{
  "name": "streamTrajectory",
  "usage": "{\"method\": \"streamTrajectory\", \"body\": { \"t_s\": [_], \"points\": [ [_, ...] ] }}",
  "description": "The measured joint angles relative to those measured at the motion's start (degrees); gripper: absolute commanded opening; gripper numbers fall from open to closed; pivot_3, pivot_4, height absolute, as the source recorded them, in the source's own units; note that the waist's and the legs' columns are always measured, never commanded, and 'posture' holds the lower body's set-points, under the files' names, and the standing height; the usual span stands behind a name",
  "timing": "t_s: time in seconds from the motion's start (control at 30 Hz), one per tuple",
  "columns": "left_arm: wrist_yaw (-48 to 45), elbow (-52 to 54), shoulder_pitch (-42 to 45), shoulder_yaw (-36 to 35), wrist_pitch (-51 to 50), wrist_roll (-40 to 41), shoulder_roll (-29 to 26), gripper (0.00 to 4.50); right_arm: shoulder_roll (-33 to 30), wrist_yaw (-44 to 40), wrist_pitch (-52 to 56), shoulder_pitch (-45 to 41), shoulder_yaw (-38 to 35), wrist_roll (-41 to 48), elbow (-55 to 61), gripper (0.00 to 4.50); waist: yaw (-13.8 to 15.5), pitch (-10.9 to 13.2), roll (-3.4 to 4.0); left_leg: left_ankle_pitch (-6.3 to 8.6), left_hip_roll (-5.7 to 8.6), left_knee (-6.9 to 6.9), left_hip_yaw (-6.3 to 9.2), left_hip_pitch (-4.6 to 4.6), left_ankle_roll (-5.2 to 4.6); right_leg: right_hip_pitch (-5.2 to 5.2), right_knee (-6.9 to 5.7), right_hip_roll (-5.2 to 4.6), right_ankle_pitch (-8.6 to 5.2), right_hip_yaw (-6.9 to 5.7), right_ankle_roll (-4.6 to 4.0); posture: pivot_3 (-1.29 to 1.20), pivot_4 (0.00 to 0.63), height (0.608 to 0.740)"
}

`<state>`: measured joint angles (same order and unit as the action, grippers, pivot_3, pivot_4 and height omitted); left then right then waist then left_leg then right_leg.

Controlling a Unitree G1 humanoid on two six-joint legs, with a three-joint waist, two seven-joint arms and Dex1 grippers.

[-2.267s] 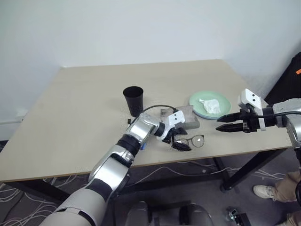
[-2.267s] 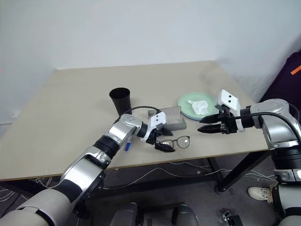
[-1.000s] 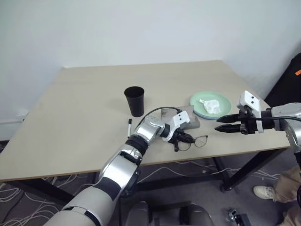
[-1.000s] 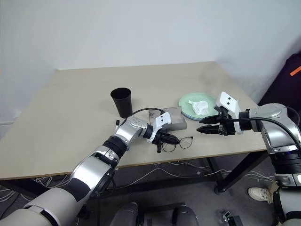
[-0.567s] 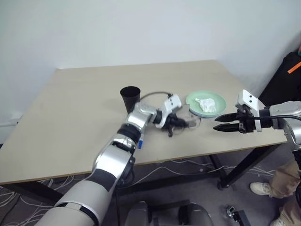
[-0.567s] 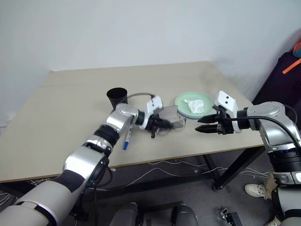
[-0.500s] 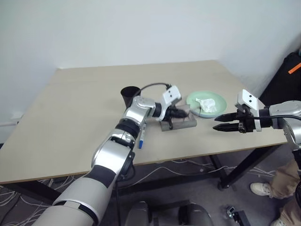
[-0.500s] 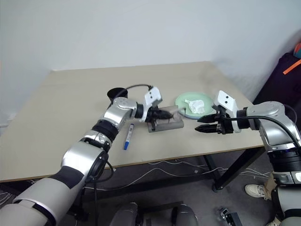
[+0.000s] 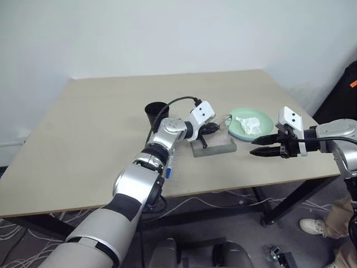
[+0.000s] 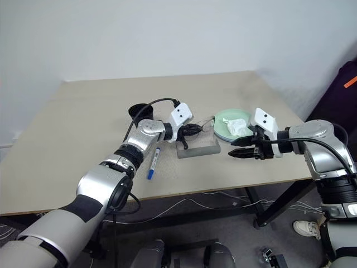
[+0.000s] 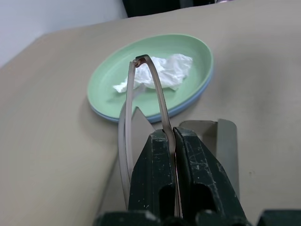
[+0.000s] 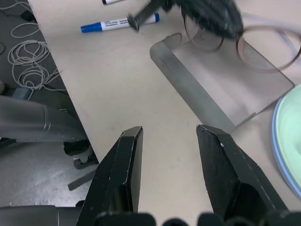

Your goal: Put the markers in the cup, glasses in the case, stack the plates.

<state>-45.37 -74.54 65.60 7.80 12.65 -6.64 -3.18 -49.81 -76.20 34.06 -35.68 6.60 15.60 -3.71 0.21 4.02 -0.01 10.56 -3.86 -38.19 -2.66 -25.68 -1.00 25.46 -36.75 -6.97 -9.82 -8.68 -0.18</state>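
My left gripper (image 9: 215, 128) is shut on the bridge of the glasses (image 11: 160, 101) and holds them in the air just over the open grey case (image 9: 213, 147). The lenses (image 12: 267, 49) hang above the case's inside. The black cup (image 9: 155, 114) stands behind my left forearm. A blue-capped marker (image 10: 152, 164) lies on the table left of the case. The green plate (image 11: 106, 82) sits on the blue plate (image 11: 190, 106), right of the case. My right gripper (image 9: 258, 152) hovers open beside the case, empty.
A crumpled white tissue (image 11: 162, 74) lies on the green plate. A cable loops from my left wrist over the cup. The table's front edge (image 10: 223, 186) runs close below the case, with cables on the floor under it.
My left gripper has lifted the glasses from the table near the front edge and carried them up and back over the case. The right gripper has stayed put.
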Motion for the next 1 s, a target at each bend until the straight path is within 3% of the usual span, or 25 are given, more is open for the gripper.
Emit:
{"method": "streamTrajectory", "body": {
  "t_s": [0.4,1.0],
  "points": [
    [-0.5,-0.4,-4.1,1.0,1.8,-3.7,-0.6,0.04,-0.8,1.6,2.0,2.6,-1.0,1.9,3.5,1.95,0.0,0.0,-0.04,0.02,0.03,-0.13,0.12,0.02,0.03,-0.08,-0.01,-0.02,-0.03,-0.03,-0.06,0.0,0.0,0.716],
    [-22.7,0.0,-1.7,-0.6,-8.5,-1.3,-4.7,0.04,-0.8,3.5,1.6,2.8,-0.7,2.4,4.0,1.95,0.0,0.0,-0.06,0.02,0.04,-0.12,0.13,0.02,0.02,-0.06,-0.01,-0.01,-0.03,-0.03,-0.06,0.0,0.0,0.716]
  ]
}}
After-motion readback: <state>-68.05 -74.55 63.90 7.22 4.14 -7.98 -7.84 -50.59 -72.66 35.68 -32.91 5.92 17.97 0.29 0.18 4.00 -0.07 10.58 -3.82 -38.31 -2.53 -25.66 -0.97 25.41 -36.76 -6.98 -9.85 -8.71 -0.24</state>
